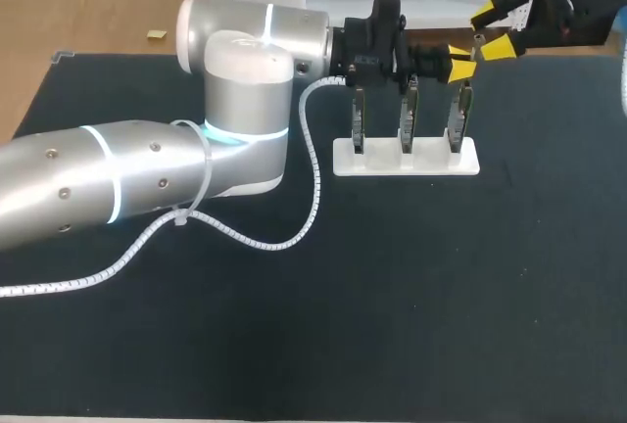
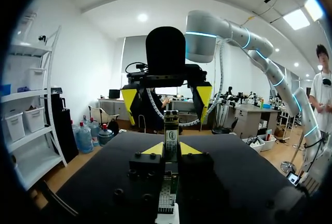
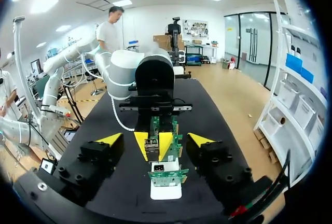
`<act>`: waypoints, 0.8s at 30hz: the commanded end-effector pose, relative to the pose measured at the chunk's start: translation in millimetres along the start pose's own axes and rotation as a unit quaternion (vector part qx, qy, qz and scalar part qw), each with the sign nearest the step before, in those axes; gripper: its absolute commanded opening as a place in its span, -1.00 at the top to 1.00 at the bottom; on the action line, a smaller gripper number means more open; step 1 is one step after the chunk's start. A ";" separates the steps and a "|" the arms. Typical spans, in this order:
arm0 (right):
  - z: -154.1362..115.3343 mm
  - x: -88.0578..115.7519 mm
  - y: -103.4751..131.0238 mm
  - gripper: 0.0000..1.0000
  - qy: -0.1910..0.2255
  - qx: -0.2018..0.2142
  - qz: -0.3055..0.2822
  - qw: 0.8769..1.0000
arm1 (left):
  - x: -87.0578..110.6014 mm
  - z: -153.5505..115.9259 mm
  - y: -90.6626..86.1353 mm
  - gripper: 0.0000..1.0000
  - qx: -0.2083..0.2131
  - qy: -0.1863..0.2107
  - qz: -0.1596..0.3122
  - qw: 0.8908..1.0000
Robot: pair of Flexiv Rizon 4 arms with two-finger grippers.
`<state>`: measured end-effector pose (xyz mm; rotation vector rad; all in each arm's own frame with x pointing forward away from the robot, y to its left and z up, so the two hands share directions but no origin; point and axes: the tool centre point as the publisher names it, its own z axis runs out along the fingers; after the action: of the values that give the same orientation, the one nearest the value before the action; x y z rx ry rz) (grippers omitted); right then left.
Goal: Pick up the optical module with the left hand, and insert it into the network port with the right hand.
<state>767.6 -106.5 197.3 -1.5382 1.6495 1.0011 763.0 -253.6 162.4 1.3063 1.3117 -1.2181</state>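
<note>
1. Holding firm: my left gripper [image 2: 171, 150] has its yellow tips clamped on the module [image 2: 171, 130], which stands upright between them.
2. Just beneath it I see three upright boards [image 1: 406, 115] in a white stand [image 1: 372, 163] on the dark table [image 1: 392, 296].
3. Directly ahead, my right gripper [image 3: 154, 140] faces it, fingers spread wide and touching nothing.

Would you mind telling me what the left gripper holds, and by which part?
The optical module, pinched by its sides between the left gripper's fingers; its far end sticks out past them.
</note>
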 end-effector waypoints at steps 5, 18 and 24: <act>-0.5 0.6 -1.1 1.00 -0.001 -0.002 -0.002 1.000 | 0.0 -0.3 -1.5 1.00 -0.002 0.000 0.000 1.000; 0.1 -0.6 -1.0 1.00 0.002 -0.003 -0.005 1.000 | 0.0 -0.3 -1.5 -1.00 -0.002 0.000 0.000 1.000; 0.7 -0.8 -0.5 1.00 0.002 -0.005 -0.005 1.000 | 0.0 -0.3 -1.5 -1.00 -0.002 0.000 0.000 1.000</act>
<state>766.5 -106.0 197.7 -1.5523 1.6417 0.9999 762.9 -253.7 162.4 1.3057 1.3119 -1.2177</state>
